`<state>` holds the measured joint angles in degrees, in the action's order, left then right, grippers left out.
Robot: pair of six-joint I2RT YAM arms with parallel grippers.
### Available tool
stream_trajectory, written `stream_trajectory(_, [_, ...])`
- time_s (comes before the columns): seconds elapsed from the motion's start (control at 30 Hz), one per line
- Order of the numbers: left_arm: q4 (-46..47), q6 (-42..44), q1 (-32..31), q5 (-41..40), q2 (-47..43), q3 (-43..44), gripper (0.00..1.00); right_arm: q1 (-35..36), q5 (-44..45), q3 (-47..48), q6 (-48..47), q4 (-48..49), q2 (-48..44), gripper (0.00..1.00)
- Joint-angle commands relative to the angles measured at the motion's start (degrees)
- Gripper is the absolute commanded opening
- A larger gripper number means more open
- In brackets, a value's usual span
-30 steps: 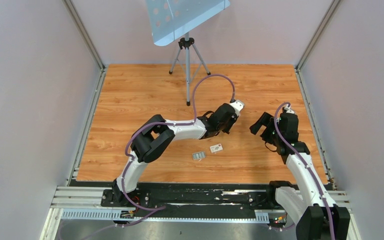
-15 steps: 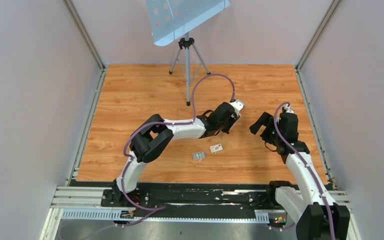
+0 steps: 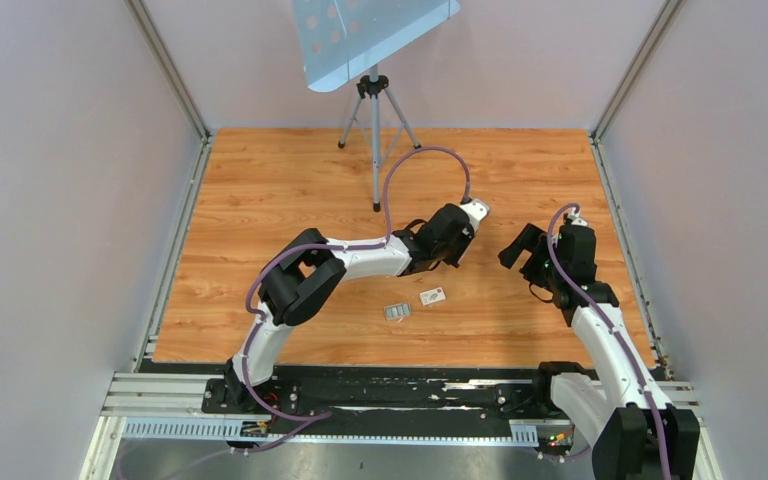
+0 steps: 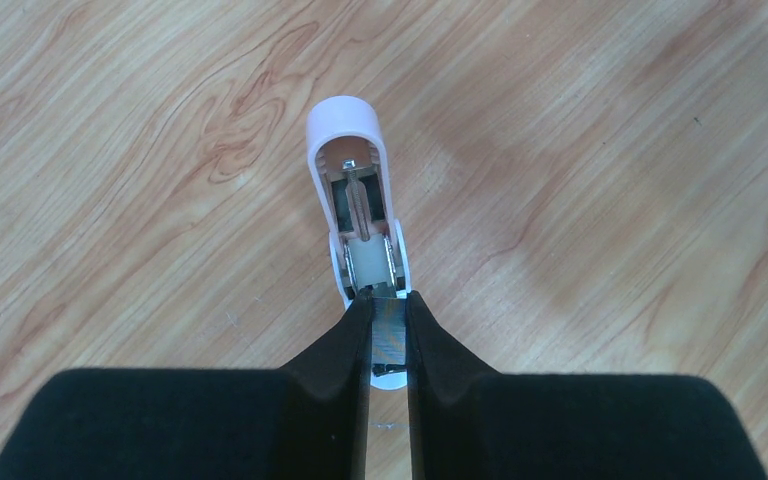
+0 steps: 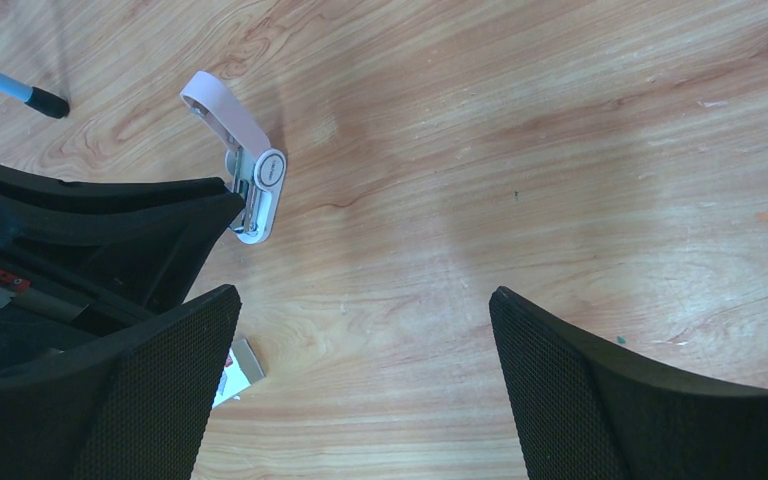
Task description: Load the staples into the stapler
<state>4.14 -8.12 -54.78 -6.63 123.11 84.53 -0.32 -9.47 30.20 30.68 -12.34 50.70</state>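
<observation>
The pale pink mini stapler lies on the wooden floor with its lid folded back and its white channel exposed. My left gripper is shut on a grey strip of staples and holds it over the near end of the channel. The right wrist view shows the stapler from the side, with the left gripper at its near end. In the top view the left gripper hides the stapler. My right gripper is wide open and empty, to the stapler's right.
A white labelled card and a small grey block of staple strips lie on the floor in front of the left gripper. The card's corner shows in the right wrist view. A tripod stands at the back.
The left arm's elbow has hardly moved. Both grippers stay where they were.
</observation>
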Motion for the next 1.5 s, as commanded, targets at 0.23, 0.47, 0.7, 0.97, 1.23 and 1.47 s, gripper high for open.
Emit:
stream_trajectory(0.23, [1.0,-3.0,0.1,-2.0,-1.6,1.1,0.15,-1.0,-0.9,-0.8,0.9,0.4,-0.2,1.0])
stream_trajectory(0.47, [1.4,-4.3,0.0,-3.4,-0.9,1.3,0.15,-1.0,-1.0,-1.1,0.8,0.5,-0.2,1.0])
stream_trajectory(0.7, [2.1,-5.5,0.0,-4.2,-0.7,1.1,0.15,-1.0,-1.0,-1.4,0.7,0.8,-0.3,1.0])
stream_trajectory(0.97, [2.8,-7.0,-0.1,-4.1,0.1,1.7,0.15,-1.0,-1.0,-1.4,0.4,0.8,-0.2,1.0])
stream_trajectory(1.23, [3.3,-6.9,-0.3,-5.6,0.3,0.8,0.15,-1.0,-0.9,-1.5,-0.1,1.0,-0.1,1.0])
stream_trajectory(1.47, [4.3,-7.0,-0.3,-5.7,0.7,0.2,0.15,-1.0,-0.9,-1.5,-0.1,1.0,-0.1,1.0])
